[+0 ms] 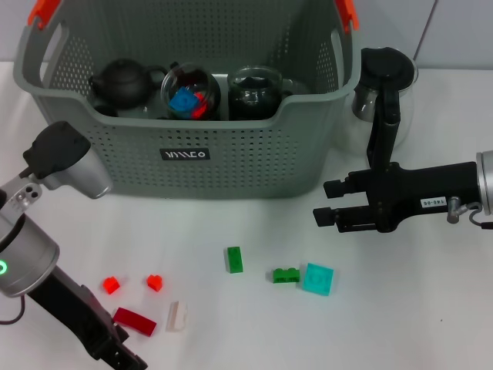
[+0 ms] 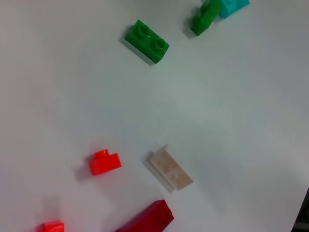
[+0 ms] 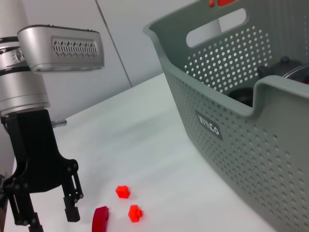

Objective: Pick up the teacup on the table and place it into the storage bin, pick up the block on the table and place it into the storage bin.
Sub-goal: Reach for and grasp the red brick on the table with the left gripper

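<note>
Nearest the head camera, the left claw [image 3: 46,212] hangs with fingers spread wide and empty over the dark red block [image 1: 134,321] on the tabletop [image 1: 231,223], well in front of the storage bin [image 1: 185,108]. Green blocks [image 1: 234,260] lie before the bin too. Beside the bin's right end, the right claw [image 1: 323,202] is open, empty.

White table [image 1: 231,331] bearing a grey storage bin [image 1: 192,154], a glass coffee pot [image 1: 400,96] beside it, and scattered blocks: two small red [image 1: 112,284], dark red [image 1: 134,321], white [image 1: 177,316], two green [image 1: 234,260], turquoise [image 1: 317,278].
</note>
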